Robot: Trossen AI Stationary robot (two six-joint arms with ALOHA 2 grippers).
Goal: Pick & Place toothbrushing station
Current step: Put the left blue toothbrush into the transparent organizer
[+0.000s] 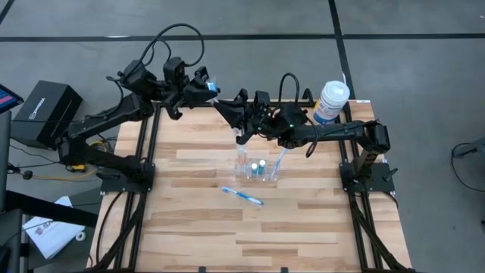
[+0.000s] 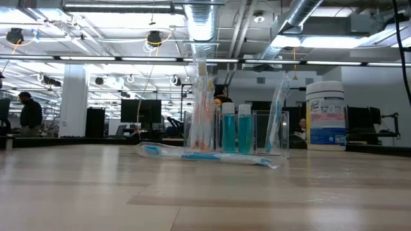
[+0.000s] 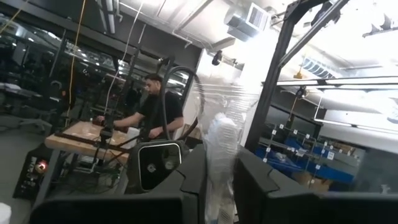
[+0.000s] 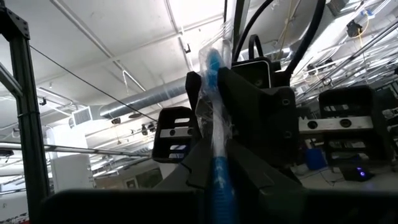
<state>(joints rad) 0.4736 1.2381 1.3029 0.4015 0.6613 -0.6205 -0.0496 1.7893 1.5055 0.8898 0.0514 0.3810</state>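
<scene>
Left gripper (image 3: 219, 186) closed on a wrapped brush (image 3: 222, 140), above the station's (image 1: 257, 171) far left. Right gripper (image 4: 219, 180) closed on the same blue brush (image 4: 214, 106), right beside the left gripper. Station mid-table. Judgement: open the right gripper here, leaving the brush to the left.

Surface (image 1: 197, 205) – pale wood planks, light and tan strips alternating, black frame rails.
Toothbrushing station (image 2: 257, 131) – clear, see-through plastic; two teal-blue bottles (image 2: 236, 131) with white caps inside.
Wrapped toothbrush (image 1: 242, 196) lying flat – blue with white, clear wrapper.
Orange-tinted brushes (image 2: 204, 109) upright in clear sleeve.
Canister (image 1: 331, 101) – white, blue label.
Left end effector (image 3: 219, 186) – black, pinching clear crinkled wrapper.
Right end effector (image 4: 217, 174) – black, pinching bright blue brush in clear film.
Floor (image 1: 424, 61) grey, dark lines.
</scene>
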